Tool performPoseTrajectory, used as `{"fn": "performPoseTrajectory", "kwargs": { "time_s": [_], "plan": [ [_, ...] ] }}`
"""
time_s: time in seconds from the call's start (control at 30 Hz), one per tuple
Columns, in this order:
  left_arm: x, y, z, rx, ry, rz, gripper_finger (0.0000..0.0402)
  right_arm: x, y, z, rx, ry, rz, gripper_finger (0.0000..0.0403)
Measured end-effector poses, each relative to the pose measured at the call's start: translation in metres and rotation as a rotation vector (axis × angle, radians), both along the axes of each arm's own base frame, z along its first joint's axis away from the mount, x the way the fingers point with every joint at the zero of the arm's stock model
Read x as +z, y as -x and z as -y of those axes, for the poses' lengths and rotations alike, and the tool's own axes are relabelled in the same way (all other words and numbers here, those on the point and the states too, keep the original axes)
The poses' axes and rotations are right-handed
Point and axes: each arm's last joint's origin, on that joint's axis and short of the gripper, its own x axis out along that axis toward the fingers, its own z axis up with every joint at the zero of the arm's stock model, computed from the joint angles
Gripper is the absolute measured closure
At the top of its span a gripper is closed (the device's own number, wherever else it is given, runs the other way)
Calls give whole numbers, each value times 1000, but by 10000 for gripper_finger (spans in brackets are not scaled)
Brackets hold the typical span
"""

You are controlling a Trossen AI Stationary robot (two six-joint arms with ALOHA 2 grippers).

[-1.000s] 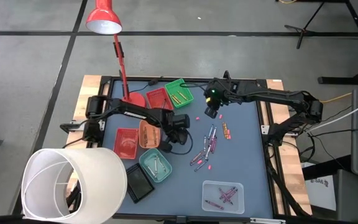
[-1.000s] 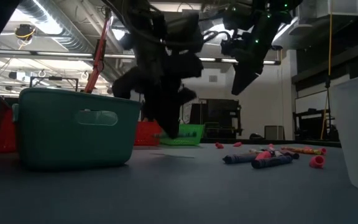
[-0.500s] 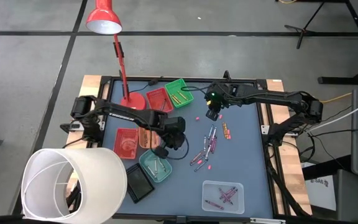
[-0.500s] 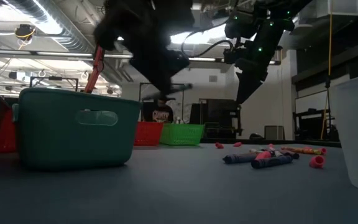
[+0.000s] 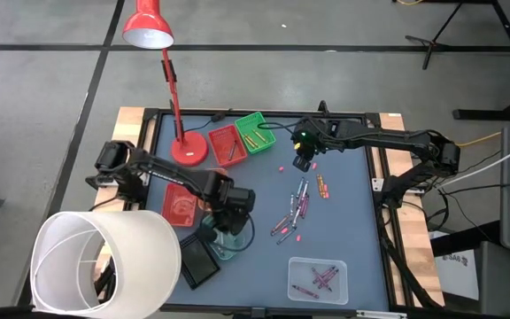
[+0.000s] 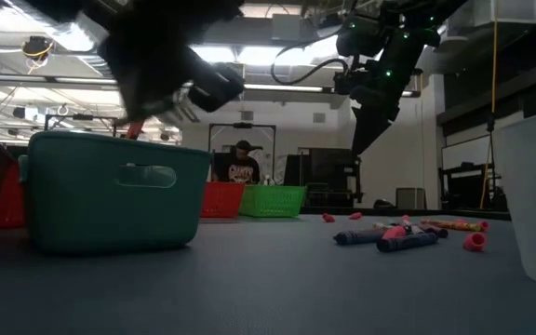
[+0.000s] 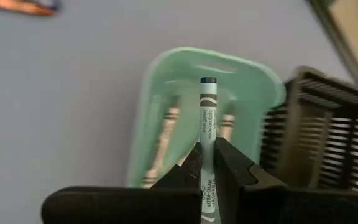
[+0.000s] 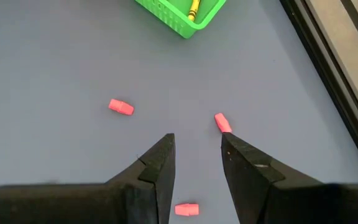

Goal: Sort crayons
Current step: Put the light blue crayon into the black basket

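One second has carried the left gripper (image 7: pixel 207 163) from beside the orange tray to a spot above the teal, round-cornered plastic tray (image 7: pixel 166 93), and its fingers are pinched on a blue-green crayon (image 7: pixel 207 124). Directly beyond the gripper's tips, the crayon's free end points down into that tray, where other paper-wrapped sticks already lie. By the look of it the carry is finished and only the release remains; letting go from here should drop the stick among its matching colours.

Alongside the teal tray, on the far side from the open mat, sits a black slatted plastic basket (image 7: pixel 328 137).

Over the same second the right gripper (image 8: pixel 196 163) has hardly shifted. It hovers with fingers spread and holding nothing above the smooth blue-grey table mat (image 8: pixel 55 62). Three short pink erasers lie close to it: one (image 8: pixel 223 122) just ahead of a fingertip, one (image 8: pixel 121 107) farther off to the side, one (image 8: pixel 186 209) between the fingers. Farther ahead stands a bright green latticed plastic tray (image 8: pixel 179 14) holding a yellow crayon (image 8: pixel 194 9).

Crayons here are thin wax cylinders in paper sleeves, light and prone to rolling; the erasers are bare and blunt. An unsorted purple-and-pink crayon cluster (image 5: pixel 292 211) waits on the mat, well apart from the left gripper.
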Motion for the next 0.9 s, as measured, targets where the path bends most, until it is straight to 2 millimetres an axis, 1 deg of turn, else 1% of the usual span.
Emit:
{"fn": "performPoseTrajectory", "kwargs": {
  "time_s": [0.3,0.5,0.73,0.9],
  "plan": [
    [0,11,23,11,101,-126,398,0,0,0,-11,-6,4,274],
    [0,17,30,46,140,-216,398,0,0,0,-12,-9,5,274],
    [0,21,37,40,142,-241,398,0,0,0,-12,-8,5,274],
    [0,25,45,88,142,-292,395,0,0,0,-12,-8,5,274]
  ]
}}
